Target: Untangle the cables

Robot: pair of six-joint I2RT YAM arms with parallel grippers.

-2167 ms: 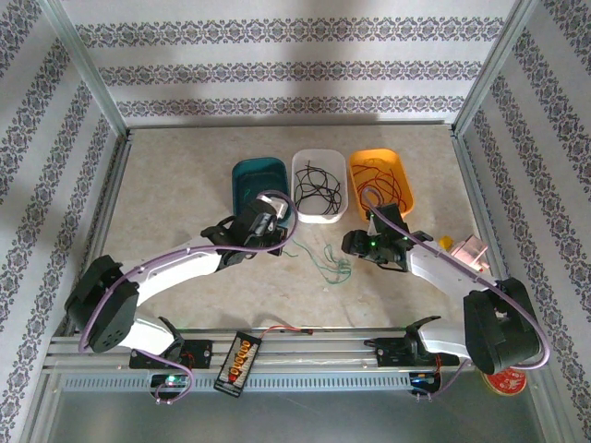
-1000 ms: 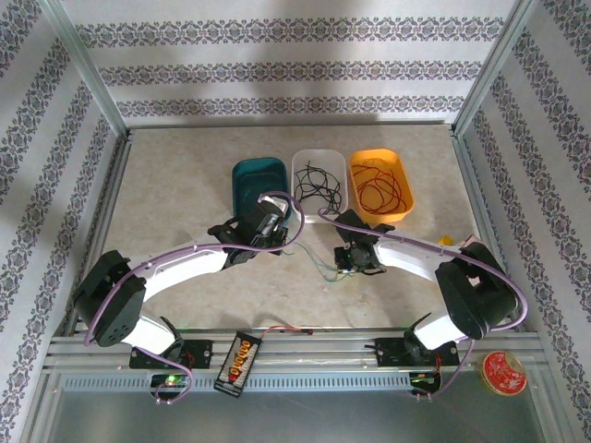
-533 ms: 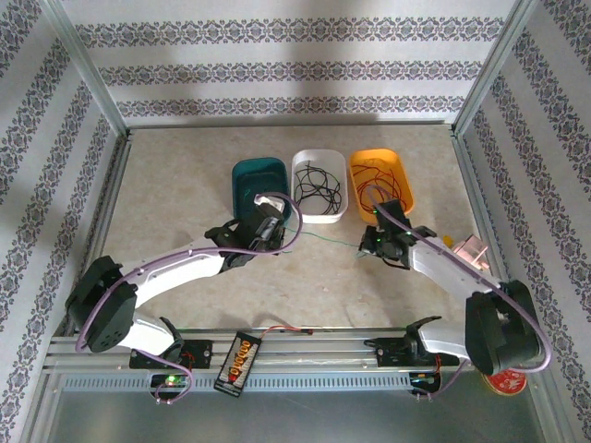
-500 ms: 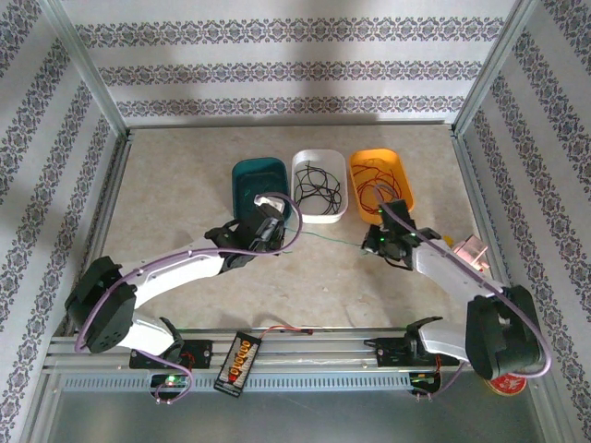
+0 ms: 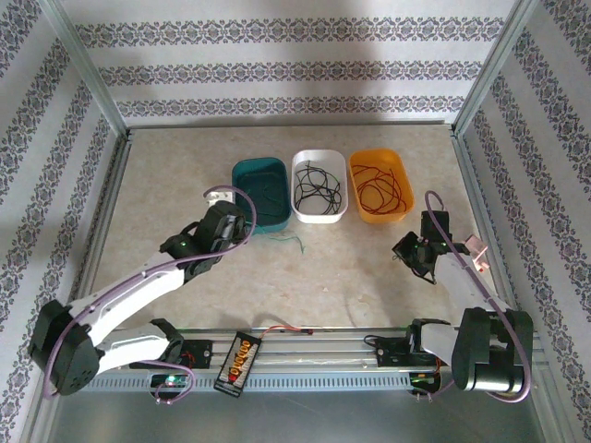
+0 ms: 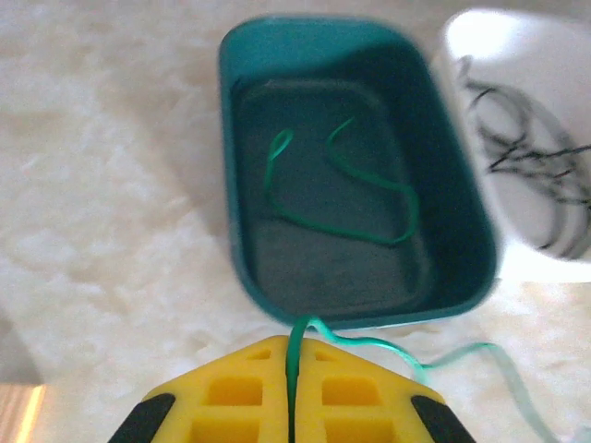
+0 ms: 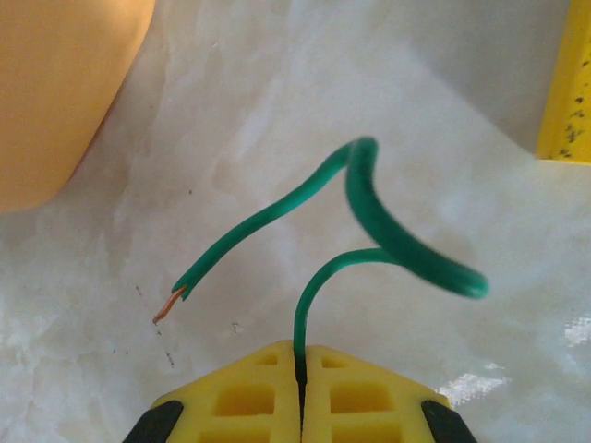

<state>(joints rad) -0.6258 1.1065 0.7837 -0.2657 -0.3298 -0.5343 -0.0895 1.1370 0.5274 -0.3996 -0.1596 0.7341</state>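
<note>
Left gripper [image 6: 292, 355] pinches a green wire [image 6: 295, 330] below a teal tray [image 6: 452, 185]. Right gripper [image 7: 300, 353] pinches a curly wire [image 7: 420, 263] by an orange tray [image 7: 65, 83].

I work in a small lab test box. Flowery paper walls [image 5: 277, 69] stand left, right and far, held by metal posts [image 5: 88, 74]. I am bolted to a metal rail [image 5: 323, 343] at the near edge of a stone-look table [image 5: 166, 185].

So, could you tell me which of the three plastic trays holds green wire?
The teal plastic tray, leftmost; the white tray holds black wires, the orange tray red wires.
</note>
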